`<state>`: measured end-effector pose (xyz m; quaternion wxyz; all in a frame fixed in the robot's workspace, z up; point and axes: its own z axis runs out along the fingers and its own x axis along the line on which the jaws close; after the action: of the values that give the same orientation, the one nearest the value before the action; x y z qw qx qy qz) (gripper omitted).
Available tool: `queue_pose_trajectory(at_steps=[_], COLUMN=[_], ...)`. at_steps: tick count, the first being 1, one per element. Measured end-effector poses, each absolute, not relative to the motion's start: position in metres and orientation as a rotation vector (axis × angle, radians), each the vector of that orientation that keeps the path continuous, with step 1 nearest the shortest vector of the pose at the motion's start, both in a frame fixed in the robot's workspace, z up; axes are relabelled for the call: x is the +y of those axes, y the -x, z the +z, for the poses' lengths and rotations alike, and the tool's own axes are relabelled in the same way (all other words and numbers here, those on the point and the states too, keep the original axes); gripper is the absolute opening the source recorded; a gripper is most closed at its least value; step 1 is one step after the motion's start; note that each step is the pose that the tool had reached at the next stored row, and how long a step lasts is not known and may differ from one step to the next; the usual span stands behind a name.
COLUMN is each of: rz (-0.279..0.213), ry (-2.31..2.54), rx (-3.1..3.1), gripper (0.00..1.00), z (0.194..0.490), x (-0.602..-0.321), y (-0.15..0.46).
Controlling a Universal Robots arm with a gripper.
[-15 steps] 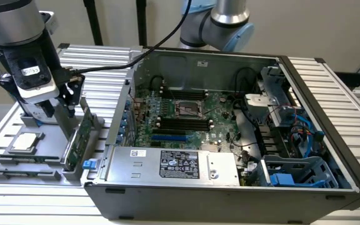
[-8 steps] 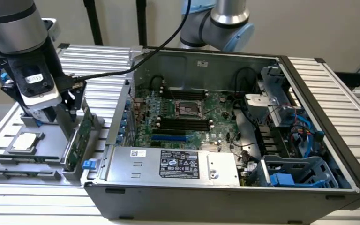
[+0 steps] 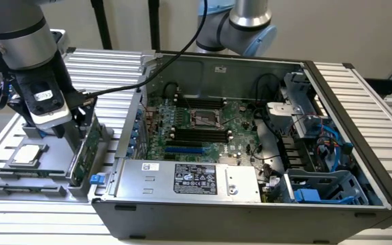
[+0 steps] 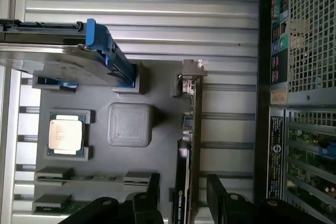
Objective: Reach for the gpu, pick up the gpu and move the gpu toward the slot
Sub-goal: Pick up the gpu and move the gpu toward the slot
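The gpu [image 4: 190, 129] is a thin green card standing on edge in a grey fixture [image 4: 157, 77], with its silver bracket [image 4: 192, 75] at one end. My gripper [image 4: 182, 190] is open and straddles the card. One black finger [image 4: 153, 187] is on each side, with a small gap to the board. In the exterior view the gripper [image 3: 73, 133] hangs low over the gpu [image 3: 82, 153] at the exterior view's left, just outside the open computer case [image 3: 250, 214]. The blue slot [image 3: 182, 150] lies on the motherboard inside the case.
The fixture also holds a processor chip [image 4: 65, 135], memory sticks [image 4: 52, 174] and a silver hard drive with blue rails [image 4: 68, 61]. A silver power supply [image 3: 189, 178] sits along the case's near wall. A second arm [image 3: 240, 25] stands behind the case.
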<state>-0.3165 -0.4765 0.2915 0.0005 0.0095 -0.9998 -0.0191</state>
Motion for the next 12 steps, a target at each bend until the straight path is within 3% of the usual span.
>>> queue_pose_trajectory(at_steps=[12], rz=[-0.060], ry=[0.004], rx=[-3.142], gripper=[0.48], z=[0.270], x=[-0.477], y=[0.316])
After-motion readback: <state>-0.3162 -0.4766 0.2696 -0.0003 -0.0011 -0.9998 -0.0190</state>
